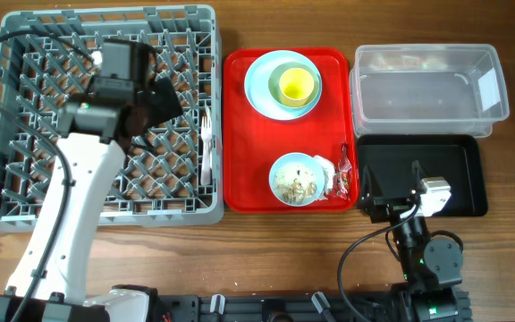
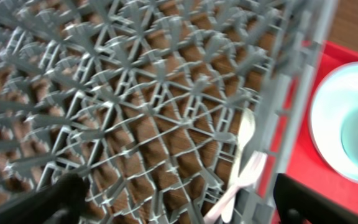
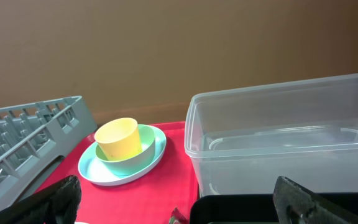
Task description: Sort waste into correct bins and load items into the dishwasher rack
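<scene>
No legible text, brand or number in any view, white label [image 1: 488, 85] on clear plastic tub [image 1: 418, 97] unreadable, red wrapper [image 1: 342, 172] print too small.

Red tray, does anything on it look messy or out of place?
No spill shows. The small bowl near the front of the red tray holds food scraps, and a crumpled napkin and red wrapper lie loose beside it, by the tray's edge.

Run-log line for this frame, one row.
left hand open, over dishwasher rack | spoon and fork in rack | right hand open, over black tray | plate, cup, food bowl, wrapper on red tray
</scene>
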